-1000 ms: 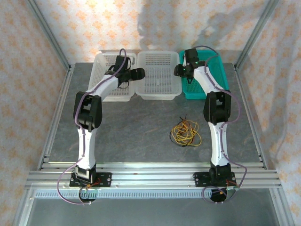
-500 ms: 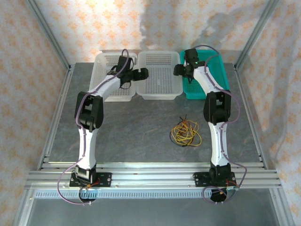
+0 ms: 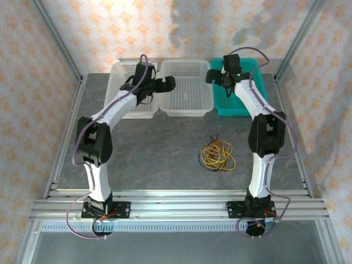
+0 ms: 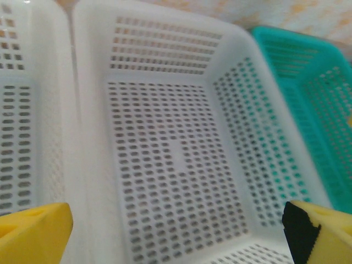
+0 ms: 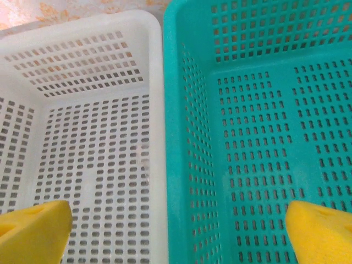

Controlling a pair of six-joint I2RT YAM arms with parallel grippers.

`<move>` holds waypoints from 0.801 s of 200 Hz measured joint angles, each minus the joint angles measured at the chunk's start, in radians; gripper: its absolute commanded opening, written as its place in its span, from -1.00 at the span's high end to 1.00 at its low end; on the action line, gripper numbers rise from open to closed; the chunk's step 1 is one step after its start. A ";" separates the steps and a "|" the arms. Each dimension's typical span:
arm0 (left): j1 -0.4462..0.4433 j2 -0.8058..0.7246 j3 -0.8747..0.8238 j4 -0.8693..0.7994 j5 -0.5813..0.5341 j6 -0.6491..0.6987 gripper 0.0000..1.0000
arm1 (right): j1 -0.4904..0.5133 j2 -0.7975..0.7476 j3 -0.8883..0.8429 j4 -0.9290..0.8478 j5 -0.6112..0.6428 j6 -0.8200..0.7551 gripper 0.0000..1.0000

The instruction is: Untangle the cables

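Observation:
The cables (image 3: pixel 217 155) lie in one tangled heap of yellow, orange-red and black loops on the grey table, right of centre and in front of the baskets. Both grippers are far behind the heap, up by the baskets. My left gripper (image 3: pixel 169 83) hangs over the middle white basket (image 3: pixel 184 113). In the left wrist view this gripper (image 4: pixel 176 236) is open, with only the basket floor between its yellow fingertips (image 4: pixel 33 234). My right gripper (image 3: pixel 212 77) hovers over the rim shared by the middle basket and the teal basket (image 3: pixel 236 113). That gripper (image 5: pixel 176 234) is open and holds nothing.
Three perforated baskets stand in a row at the back: a left white basket (image 3: pixel 114 77), the middle white one (image 4: pixel 165 33) and the teal one (image 5: pixel 170 137). Aluminium frame posts (image 3: pixel 55 38) bound the table. Open table surface (image 3: pixel 154 148) lies left of the cables.
Both grippers have opened wide. The left gripper moved up and its elbow swung left. The right arm's elbow swung right. The cable heap has not moved.

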 measured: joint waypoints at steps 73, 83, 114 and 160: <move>-0.150 -0.286 -0.404 0.152 -0.027 -0.072 -0.98 | 0.000 -0.302 -0.452 0.170 -0.002 0.155 -0.99; -0.176 -0.303 -0.435 0.156 -0.051 -0.081 -0.98 | 0.000 -0.335 -0.481 0.171 0.000 0.175 -0.99; -0.271 -0.369 -0.522 0.187 -0.151 -0.087 -0.98 | 0.002 -0.437 -0.590 0.197 0.002 0.187 -0.99; -0.398 -0.429 -0.661 0.300 -0.240 -0.094 -0.98 | 0.017 -0.602 -0.815 0.171 0.023 0.232 -0.89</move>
